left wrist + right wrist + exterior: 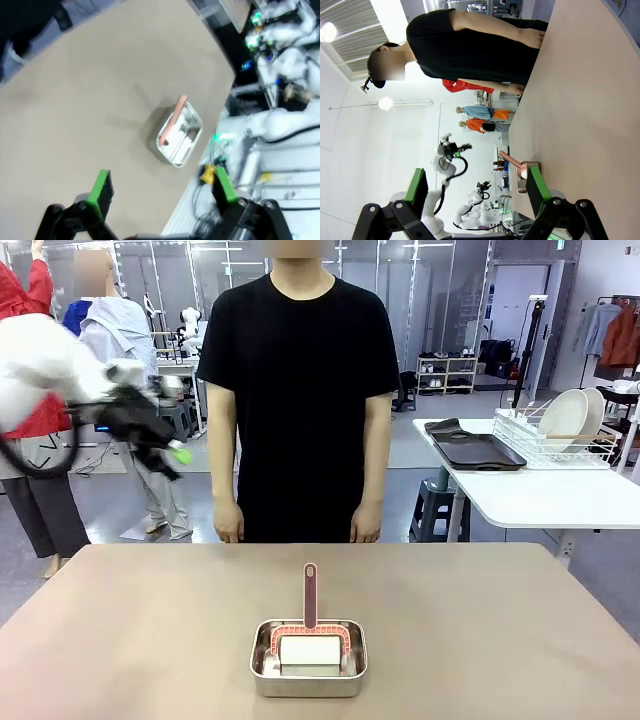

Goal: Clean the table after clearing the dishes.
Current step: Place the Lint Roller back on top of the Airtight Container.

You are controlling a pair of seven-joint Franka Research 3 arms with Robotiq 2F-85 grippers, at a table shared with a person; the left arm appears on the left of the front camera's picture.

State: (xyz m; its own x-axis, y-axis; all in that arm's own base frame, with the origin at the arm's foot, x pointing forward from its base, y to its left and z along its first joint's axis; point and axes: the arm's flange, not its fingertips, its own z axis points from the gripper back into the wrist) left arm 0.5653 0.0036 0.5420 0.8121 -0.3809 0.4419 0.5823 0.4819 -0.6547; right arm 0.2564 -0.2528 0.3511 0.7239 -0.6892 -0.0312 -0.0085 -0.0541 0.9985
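Dishes (565, 420) are racked on the white side table at right; the worktop (150, 640) is cleared. Left hand (168, 452), upper left, wide and empty; right hand (477, 192) likewise wide. Brush handle (310, 595) in steel tin (308, 672), bottom centre, should be gripped upright. Open room all round; the near edge is close.

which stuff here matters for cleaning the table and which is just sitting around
Part of the job: the table; the steel tin holding a pink-handled scrubber.

Just around: white side table, the plates in the wire rack, the dark trays, stool.
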